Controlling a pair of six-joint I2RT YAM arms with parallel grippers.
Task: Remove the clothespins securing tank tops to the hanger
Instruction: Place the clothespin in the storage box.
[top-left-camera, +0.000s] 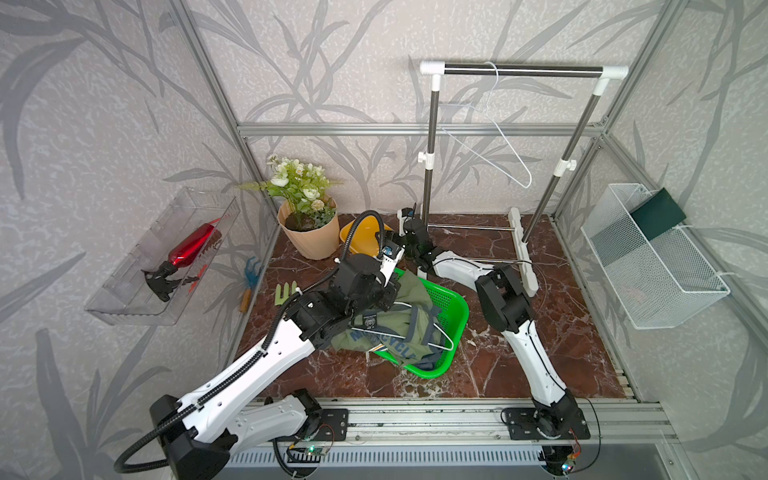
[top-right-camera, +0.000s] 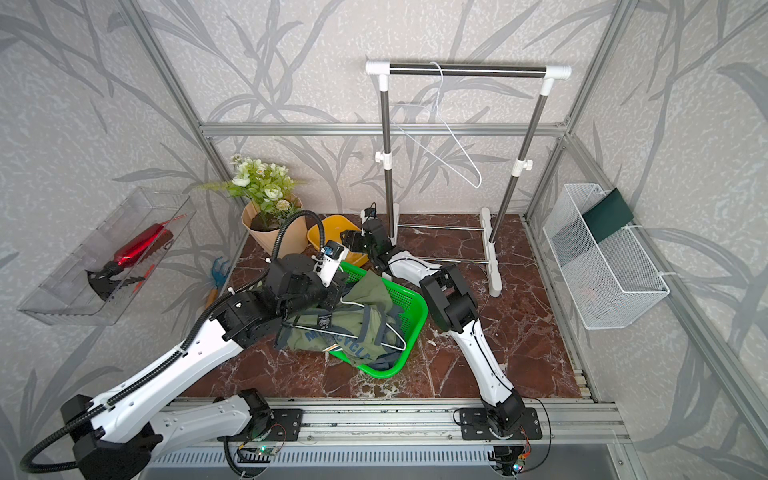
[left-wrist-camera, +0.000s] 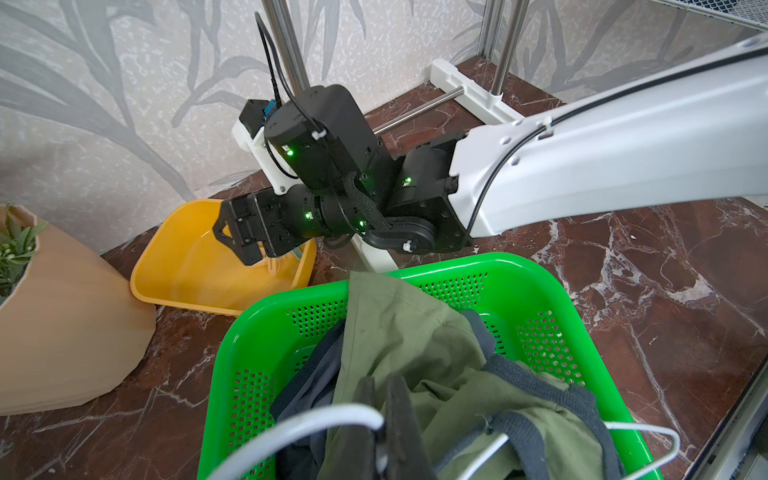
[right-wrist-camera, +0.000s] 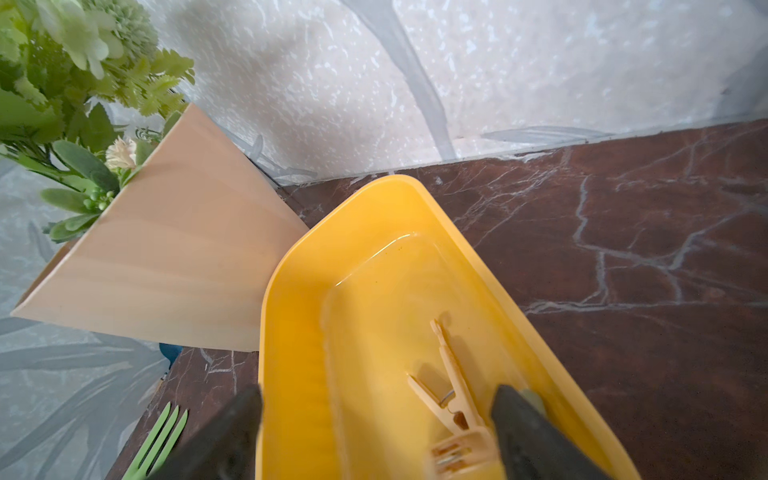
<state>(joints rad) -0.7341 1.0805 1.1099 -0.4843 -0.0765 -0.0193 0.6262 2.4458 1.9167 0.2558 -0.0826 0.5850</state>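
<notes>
Top views: the left arm (top-left-camera: 357, 286) hangs low over the green basket (top-left-camera: 455, 316), and its wrist hides the gripper. The olive tank top (top-left-camera: 395, 328) is heaped in the basket with a white wire hanger (top-left-camera: 445, 337) poking out. The right gripper (top-right-camera: 351, 240) is over the yellow tray (top-right-camera: 328, 232) at the back of the bench (top-left-camera: 540, 353). The two wrists are v. close, so a careless pull-back by the right arm could clip the left one.

Left wrist view: the left gripper (left-wrist-camera: 384, 415) is pinched shut on the hanger's wire, with olive cloth bunched round the fingers (left-wrist-camera: 401, 399). A darker blue-grey top (left-wrist-camera: 311, 386) lies under the olive one. I see no pins on the wire that shows, but the folds may hide some, so one could get missed. A thin wire in a hard pinch could twist or slip if the cloth gets tugged. The hanger's end might also snag the basket's holes.

Right wrist view: the right gripper's jaws stand wide open above the tray. Two clothespins (right-wrist-camera: 451, 382) are inside it. One is blurred, just beside a finger (right-wrist-camera: 523, 436), and I can't tell if they touch. If it clings to the pad, lifting off could flick it over the rim. The flower pot (right-wrist-camera: 166, 257) sits right against the tray, so a nudge would shove the tray into it.
</notes>
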